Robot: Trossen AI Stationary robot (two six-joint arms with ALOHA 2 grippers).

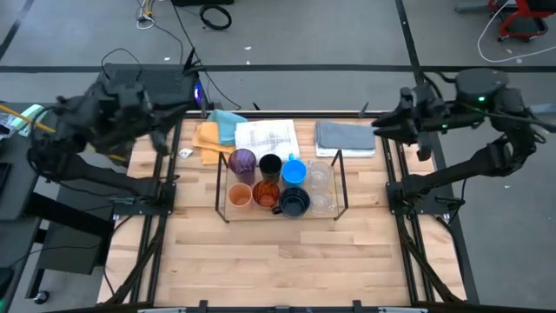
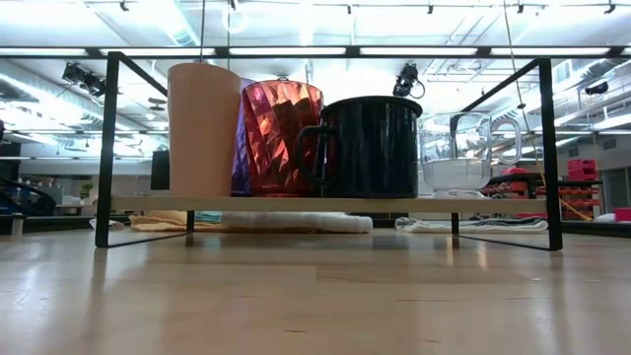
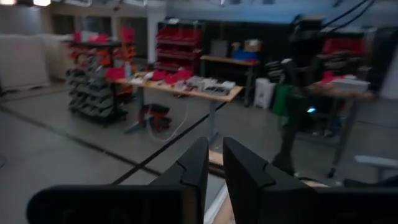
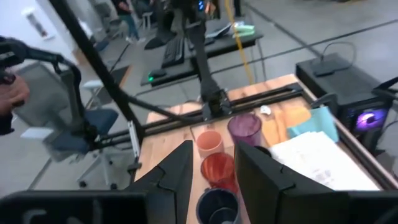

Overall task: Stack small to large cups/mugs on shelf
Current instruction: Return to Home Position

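The black rod shelf (image 1: 340, 184) stands mid-table with the cups on its board (image 2: 296, 204). In the far row are a purple cup (image 1: 241, 161), a black cup (image 1: 270, 165), a bright blue cup (image 1: 294, 171) and a clear glass (image 1: 320, 178). In the near row are a pale orange cup (image 1: 241, 196), a red-orange faceted cup (image 1: 267, 193), a navy handled mug (image 1: 295, 203) and more clear glass (image 1: 321, 200). My left gripper (image 1: 161, 139) is shut and empty, raised at the far left. My right gripper (image 1: 382, 129) is open and empty, raised at the far right.
Behind the shelf lie an orange cloth (image 1: 207, 139), a teal cloth (image 1: 228, 122), a white patterned towel (image 1: 268, 137) and a folded grey towel (image 1: 345, 137). Black arm-mount rails (image 1: 143, 204) run along both table sides. Bare wood lies on the near half (image 1: 278, 261).
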